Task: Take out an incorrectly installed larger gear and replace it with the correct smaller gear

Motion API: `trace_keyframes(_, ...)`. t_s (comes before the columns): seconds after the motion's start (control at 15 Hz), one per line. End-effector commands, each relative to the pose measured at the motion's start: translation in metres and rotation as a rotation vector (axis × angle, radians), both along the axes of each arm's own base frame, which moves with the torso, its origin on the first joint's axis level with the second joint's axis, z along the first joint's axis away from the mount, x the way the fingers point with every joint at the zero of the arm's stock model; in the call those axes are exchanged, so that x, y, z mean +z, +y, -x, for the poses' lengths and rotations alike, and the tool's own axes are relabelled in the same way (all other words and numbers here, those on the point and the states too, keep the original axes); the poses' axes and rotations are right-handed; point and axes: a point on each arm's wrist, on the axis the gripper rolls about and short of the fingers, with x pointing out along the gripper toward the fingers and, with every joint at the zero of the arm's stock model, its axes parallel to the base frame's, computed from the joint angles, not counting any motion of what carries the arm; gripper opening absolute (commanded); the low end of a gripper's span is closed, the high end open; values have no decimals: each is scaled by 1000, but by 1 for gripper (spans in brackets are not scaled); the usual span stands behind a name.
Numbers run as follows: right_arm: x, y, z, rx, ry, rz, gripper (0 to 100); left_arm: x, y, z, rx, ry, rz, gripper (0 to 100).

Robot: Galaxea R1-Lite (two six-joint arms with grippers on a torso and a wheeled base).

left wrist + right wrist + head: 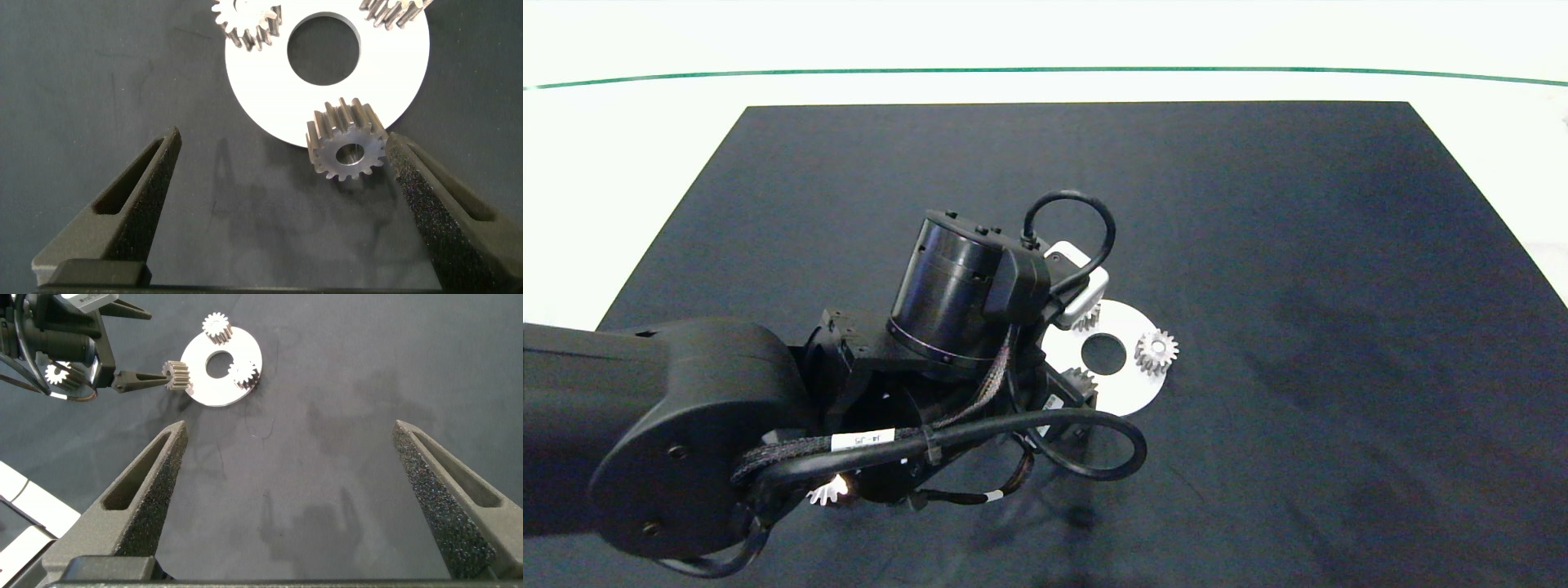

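Silver larger gear (1081, 380) sits at the white disc's (1127, 384) edge under the left arm, head view. Left wrist: left hand (282, 204) spread wide, gear (346, 150) beside one finger, bore facing up. Right hand (290, 498) hangs open, well apart.

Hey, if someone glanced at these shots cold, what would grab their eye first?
The bulky left arm sprawls across the black mat, its open left gripper straddling a gear at the edge of the white disc. Two more gears sit on that disc, and another gear peeks from under the arm.
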Motion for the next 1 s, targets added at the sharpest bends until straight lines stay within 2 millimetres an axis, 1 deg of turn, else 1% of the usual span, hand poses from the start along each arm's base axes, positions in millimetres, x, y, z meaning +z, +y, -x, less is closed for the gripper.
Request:
trace_keyframes(0.07,0,0,0,-2,0,1,100,-2,-1,-1,2,0,-6,100)
trace_keyframes(0.2,-1,-1,1,-2,1,2,100,-2,-2,-3,1,-3,-9,100)
trace_keyframes(0.4,0,-2,2,-2,-2,-2,100,-3,0,-10,20,-6,-14,100)
trace_keyframes(1.0,0,-2,3,-3,-3,-3,100,-10,-9,-14,9,-5,-19,100)
